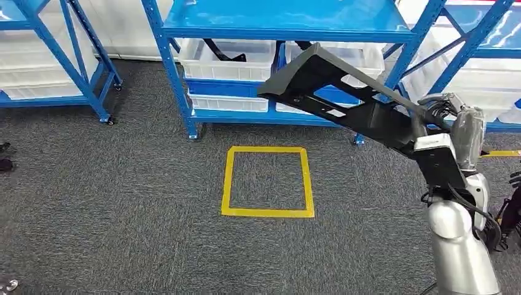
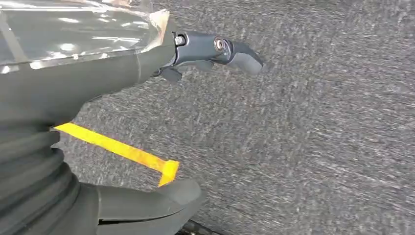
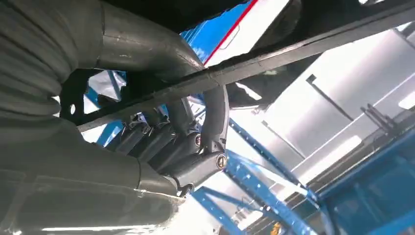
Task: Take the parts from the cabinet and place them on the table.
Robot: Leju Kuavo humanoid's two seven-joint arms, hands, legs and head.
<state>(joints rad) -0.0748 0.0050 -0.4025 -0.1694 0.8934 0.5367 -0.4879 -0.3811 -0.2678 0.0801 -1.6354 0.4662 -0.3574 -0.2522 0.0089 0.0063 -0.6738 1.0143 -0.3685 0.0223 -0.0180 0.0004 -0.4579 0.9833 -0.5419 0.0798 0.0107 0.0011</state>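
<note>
Head view: our right hand (image 1: pixel 443 117) grips the long black bracket part (image 1: pixel 332 92), raised before the blue cabinet (image 1: pixel 282 24). Left wrist view: our left hand (image 2: pixel 147 58) hangs empty, fingers apart, above yellow floor tape (image 2: pixel 122 151). Right wrist view: fingers (image 3: pixel 195 147) wrap the part's bar.

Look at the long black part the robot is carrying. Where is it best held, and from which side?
Judging by its shape, grip the black part near the narrower end closest to the robot, as the right hand does now. There a narrow bar lets the fingers wrap round it. Come from the robot's side, since the long end juts out towards the blue shelves.
</note>
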